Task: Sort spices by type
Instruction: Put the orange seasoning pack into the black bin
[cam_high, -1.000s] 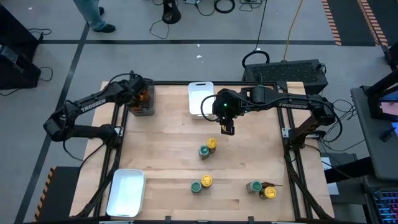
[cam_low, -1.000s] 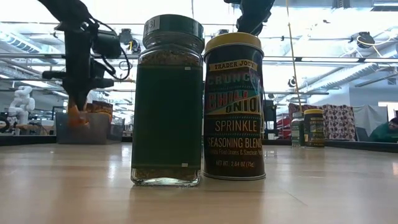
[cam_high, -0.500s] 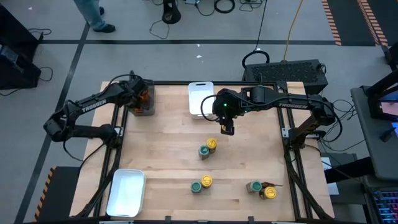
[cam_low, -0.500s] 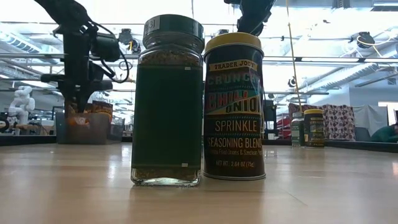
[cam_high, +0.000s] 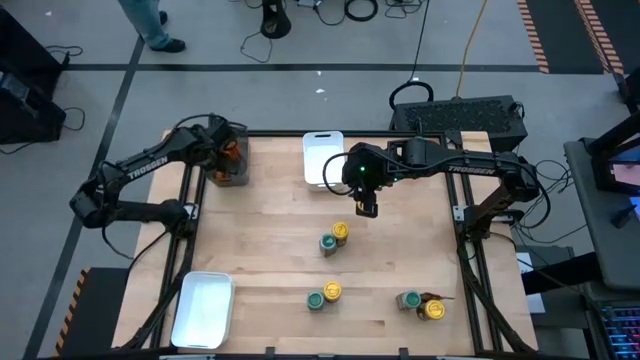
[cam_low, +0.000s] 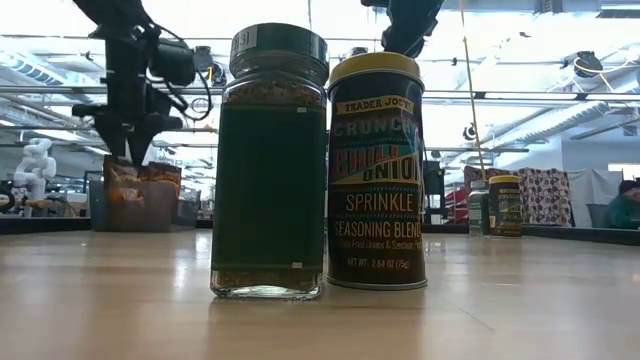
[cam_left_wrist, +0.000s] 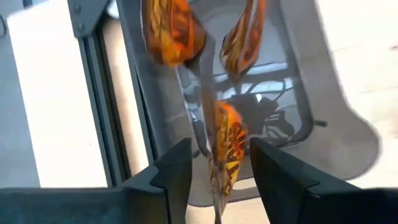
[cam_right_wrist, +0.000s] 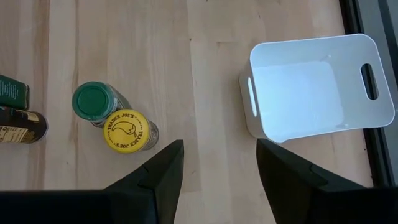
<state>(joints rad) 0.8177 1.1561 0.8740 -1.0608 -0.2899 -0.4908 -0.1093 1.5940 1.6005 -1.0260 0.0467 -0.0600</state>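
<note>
The left hand (cam_high: 228, 150) hangs over the dark bin (cam_high: 229, 172) at the surface's (cam_high: 270, 240) 10 o'clock corner. In the left wrist view its fingers (cam_left_wrist: 177, 171) stand apart with an orange-brown packet (cam_left_wrist: 227, 146) in the gap between them; whether either finger touches the packet cannot be told. More orange-brown packets (cam_left_wrist: 173, 31) lie farther in, inside the bin. In the low view the bin (cam_low: 140, 205) shows orange contents below that hand (cam_low: 128, 145).

The right hand (cam_high: 366, 207) hovers above the surface at about 1 o'clock from its middle, fingers (cam_right_wrist: 165, 171) apart and holding nothing. Just beside it toward 11 o'clock sits a white tray (cam_high: 322, 140) at the surface's 12 o'clock edge. The right wrist view looks down on that tray (cam_right_wrist: 298, 56) and on a green-lidded jar (cam_right_wrist: 93, 101) touching a yellow-lidded jar (cam_right_wrist: 129, 131).

From above, the jars stand in three pairs, each a green lid next to a yellow one: one pair (cam_high: 334, 238) near the middle, one (cam_high: 324, 296) toward 6 o'clock, and one (cam_high: 420, 304) toward 5 o'clock, with a small brown piece (cam_high: 436, 296) against the last. A second white tray (cam_high: 204, 308) rests at the 7 o'clock corner, well apart from the jars. The low view shows one green-lidded jar (cam_low: 270, 160) and one yellow-lidded jar (cam_low: 376, 170) upright, side by side and close to the camera.
</note>
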